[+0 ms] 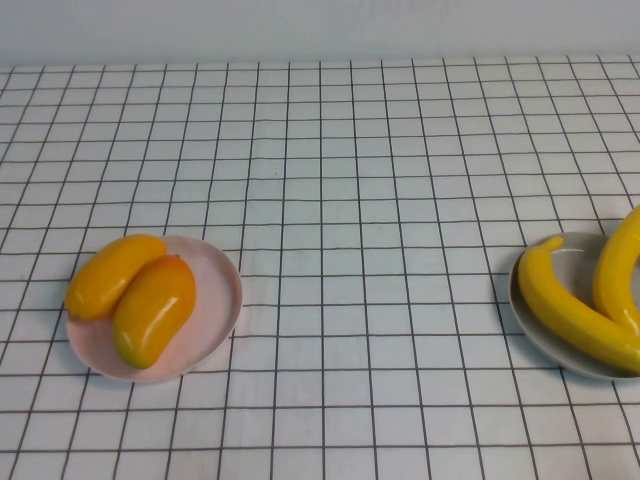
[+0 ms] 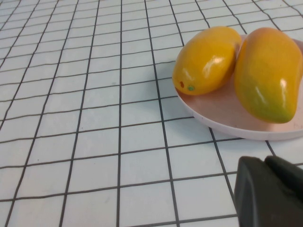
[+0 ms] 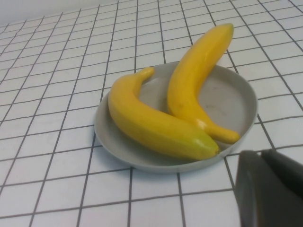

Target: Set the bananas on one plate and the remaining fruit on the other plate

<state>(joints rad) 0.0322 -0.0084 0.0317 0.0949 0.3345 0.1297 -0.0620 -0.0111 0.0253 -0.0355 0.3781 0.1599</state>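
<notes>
We see the sorting as done: both bananas (image 3: 161, 127) lie in the grey plate (image 3: 236, 101) at the table's (image 1: 350, 200) right side, and both mangoes (image 1: 135, 290) lie side by side, touching, on the pink plate (image 1: 215, 300) at the left.

Our left claw (image 2: 270, 191) hovers above the table near the pink plate, just a dark corner showing in its wrist view; our right claw (image 3: 270, 189) hovers likewise near the grey plate. Neither shows in the high view, neither holds anything we can see, and both are shut.

What could go wrong, in our judgement: one banana overhangs the grey plate's rim with its tip, so a careless sweep of the right arm could tip it out. The outer mango sits at the pink plate's rim and, being round and glossy, could roll off if the left claw nudges the plate. The grey plate also runs out of the high view at the right, so we cannot see how near the table edge it stands.

Between the plates the table is wide open, with room to draw both arms back
</notes>
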